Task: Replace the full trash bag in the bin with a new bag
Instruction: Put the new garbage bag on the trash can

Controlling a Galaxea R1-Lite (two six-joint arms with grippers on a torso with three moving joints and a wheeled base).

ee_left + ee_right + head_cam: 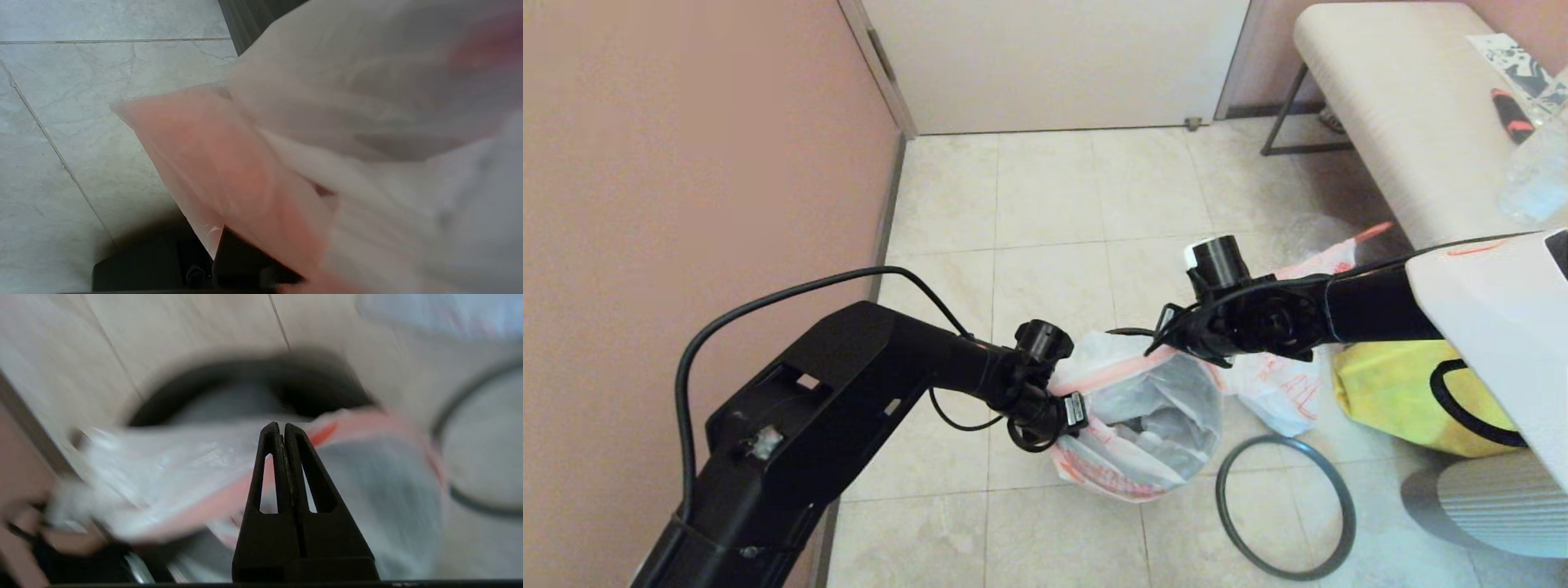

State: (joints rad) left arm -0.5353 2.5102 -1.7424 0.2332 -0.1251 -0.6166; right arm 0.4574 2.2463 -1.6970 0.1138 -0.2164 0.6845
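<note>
Head view, frame centre: the left [1068,408] gripper is pinching the new bag [1152,408], jaws closed; the right, shut but empty, is moving above it.

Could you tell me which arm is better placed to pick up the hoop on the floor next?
Right, probably: the hoop lies on the side of the new bag where the right gripper is; the left gripper is at the opposite edge.

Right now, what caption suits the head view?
The left hand holds the new bag, its grey hoop on the floor.
</note>
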